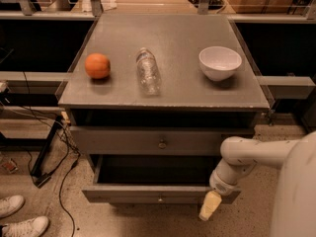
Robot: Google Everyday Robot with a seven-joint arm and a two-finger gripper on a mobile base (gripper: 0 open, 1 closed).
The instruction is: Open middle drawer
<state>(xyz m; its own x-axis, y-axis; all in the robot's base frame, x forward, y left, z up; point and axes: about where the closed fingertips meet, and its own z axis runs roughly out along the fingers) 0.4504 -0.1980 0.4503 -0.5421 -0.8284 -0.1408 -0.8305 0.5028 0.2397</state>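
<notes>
The middle drawer (148, 193) stands pulled well out below the taller top drawer (123, 141), with its dark inside showing and a small round knob (159, 199) at the centre of its front. My gripper (210, 205) hangs cream-coloured from the white arm (247, 154). It is at the right end of that drawer's front, just in front of it and well right of the knob. It holds nothing that I can see. The lowest drawer is hidden under the open one.
On the cabinet top (173, 38) lie an orange (97, 65), a clear bottle on its side (147, 71) and a white bowl (220, 62). Cables (44, 147) and white shoes (19, 216) are on the floor at left. Dark shelving stands to the left and right.
</notes>
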